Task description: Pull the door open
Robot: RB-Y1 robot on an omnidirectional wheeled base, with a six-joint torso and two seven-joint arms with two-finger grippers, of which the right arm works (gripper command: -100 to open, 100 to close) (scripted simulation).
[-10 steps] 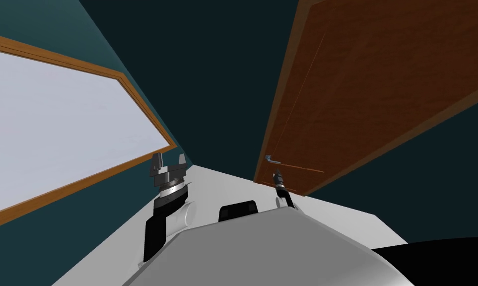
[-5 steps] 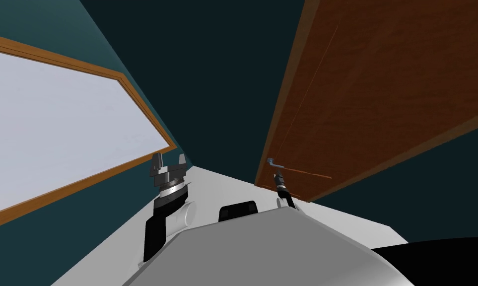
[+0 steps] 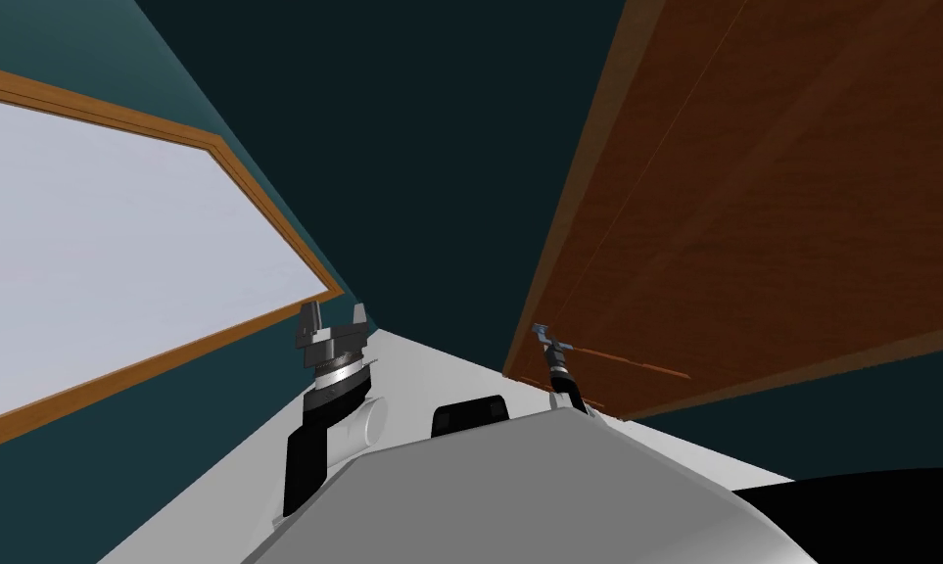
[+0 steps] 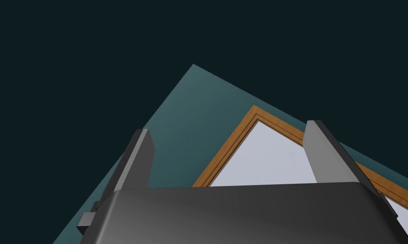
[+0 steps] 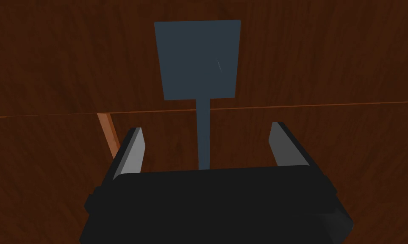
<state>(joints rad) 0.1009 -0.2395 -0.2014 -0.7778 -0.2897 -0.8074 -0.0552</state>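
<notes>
The brown wooden door fills the right of the head view. Its blue-grey lever handle sits near the door's lower left edge. My right gripper is right at that handle. In the right wrist view the handle's square plate lies flat on the door. The thin lever runs from the plate down between the fingers to the gripper body. My right gripper is open, and both fingers stand clear of the lever. My left gripper is raised left of my chest and stands open on nothing.
A large window with a wooden frame takes up the teal wall on the left. A dark teal wall stands between the window and the door. White floor runs ahead to the door's foot. A black area lies at the bottom right.
The whole head view has shifted: the window frame slid left and the door face spread wider, so I have moved. The handle and my right gripper now sit slightly lower and further right.
</notes>
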